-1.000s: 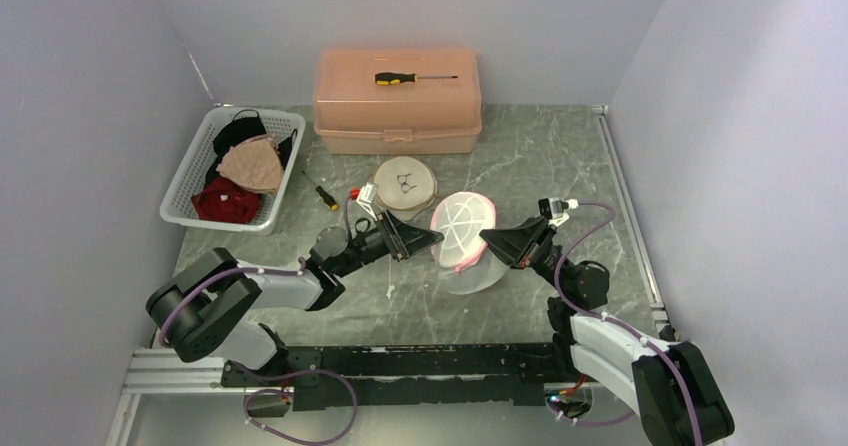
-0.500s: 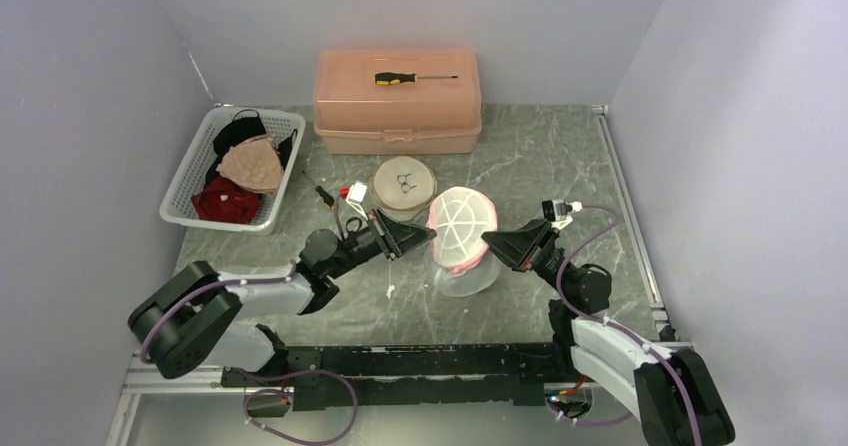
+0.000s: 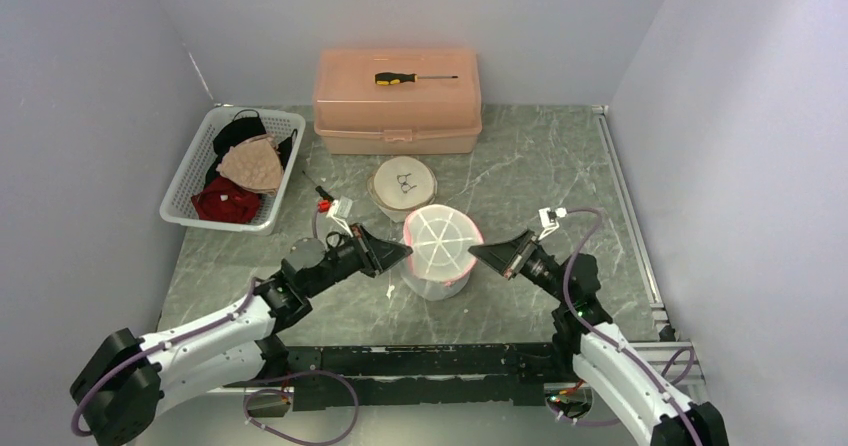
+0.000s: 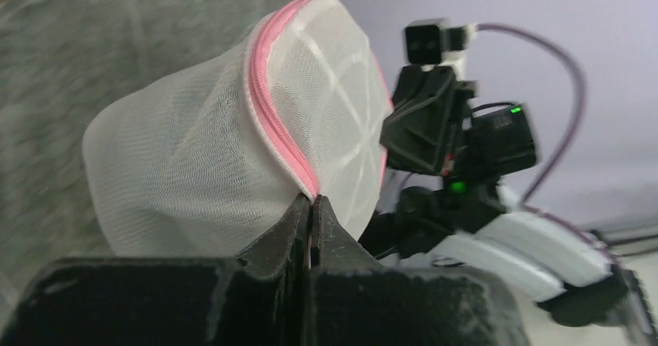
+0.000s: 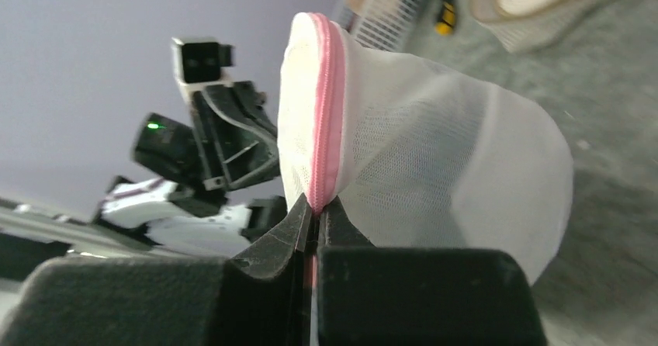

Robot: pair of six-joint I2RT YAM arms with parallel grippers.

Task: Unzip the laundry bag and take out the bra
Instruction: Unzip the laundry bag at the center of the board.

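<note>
The laundry bag (image 3: pixel 440 256) is a white mesh dome with a pink zipper round its top rim, held between the two arms at the table's middle. My left gripper (image 3: pixel 403 250) is shut on the zipper rim at the bag's left side. The left wrist view shows its tips (image 4: pixel 312 200) pinched on the pink zipper (image 4: pixel 271 121). My right gripper (image 3: pixel 475 251) is shut on the rim's right side. In the right wrist view its tips (image 5: pixel 316 205) clamp the pink zipper (image 5: pixel 326 105) of the bag (image 5: pixel 442 167). The bra is in the white basket.
A white basket (image 3: pixel 185 181) of garments stands at the back left. A pink toolbox (image 3: pixel 397 116) with a screwdriver (image 3: pixel 412 77) on its lid sits at the back. A round beige mesh pouch (image 3: pixel 404 182) lies just behind the bag.
My left gripper has shut on the zipper rim. Both arms drew toward the near edge, and the bag moved left and turned its top upward.
</note>
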